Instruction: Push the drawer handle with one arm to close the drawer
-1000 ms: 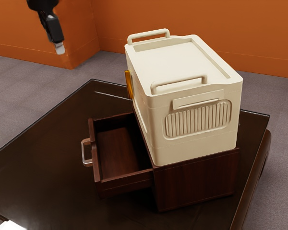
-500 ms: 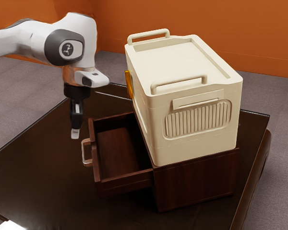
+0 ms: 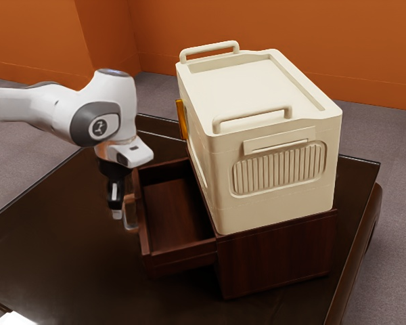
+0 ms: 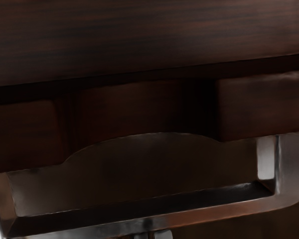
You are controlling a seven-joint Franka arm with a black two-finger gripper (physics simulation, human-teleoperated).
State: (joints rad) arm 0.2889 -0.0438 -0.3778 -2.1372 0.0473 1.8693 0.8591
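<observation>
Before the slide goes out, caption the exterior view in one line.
Hand at the handle of an open drawer, a cream box on top of the cabinet.

One arm, one drawer, one drawer handle, one cabinet, one table, one box, two box-top rails

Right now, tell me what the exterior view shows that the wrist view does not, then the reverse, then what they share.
Exterior view: the cream box on the cabinet, the orange wall, the grey floor and my arm.

Wrist view: the shallow curved edge in the dark wood behind the handle, seen close up.

Both: that metal handle and wood of the drawer.
</observation>
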